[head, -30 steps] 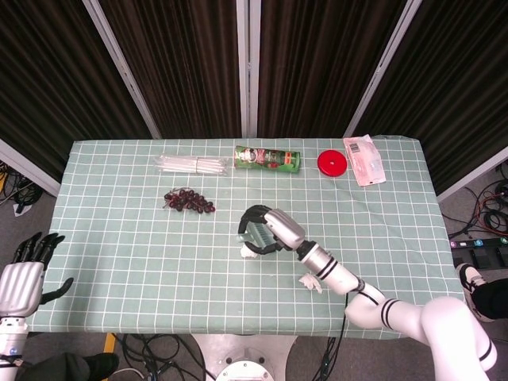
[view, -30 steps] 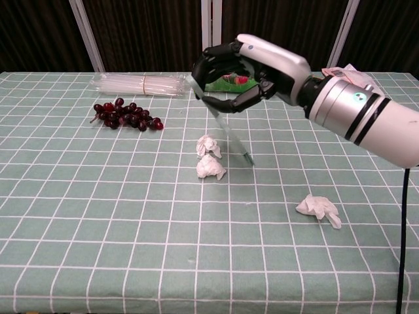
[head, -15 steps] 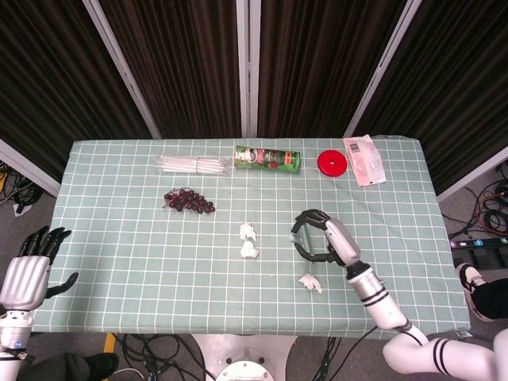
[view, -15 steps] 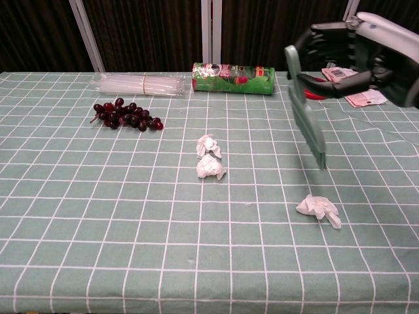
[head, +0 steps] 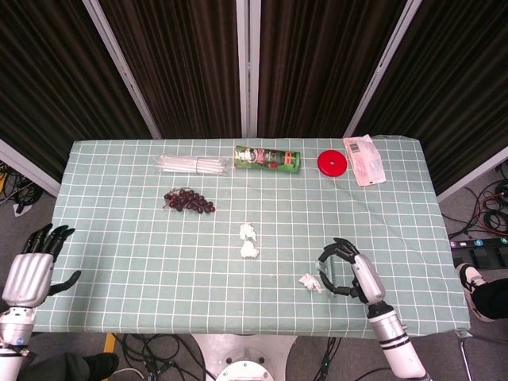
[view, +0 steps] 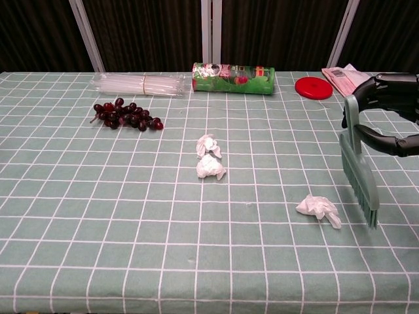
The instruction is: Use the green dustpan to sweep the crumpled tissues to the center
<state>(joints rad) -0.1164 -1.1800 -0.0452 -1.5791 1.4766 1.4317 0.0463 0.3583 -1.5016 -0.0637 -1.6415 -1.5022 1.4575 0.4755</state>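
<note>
My right hand [head: 352, 271] [view: 387, 111] grips the green dustpan [view: 359, 165] [head: 326, 274], bristles down, just right of a lone crumpled tissue [view: 318, 209] [head: 310, 282] near the table's front right. Two more crumpled tissues [view: 209, 158] [head: 248, 240] lie together at the table's centre. My left hand [head: 30, 267] hangs off the table's left front corner, fingers spread and holding nothing; the chest view does not show it.
Along the back stand a bundle of clear straws [head: 193, 164], a green can on its side [head: 267, 158], a red lid [head: 332, 163] and a packet [head: 364, 159]. Dark grapes [head: 189, 201] lie left of centre. The table's front edge [head: 238, 332] is close.
My right hand carried the dustpan from over the two centre tissues rightward and toward the front, bringing it beside the lone tissue. The left hand barely shifted.
</note>
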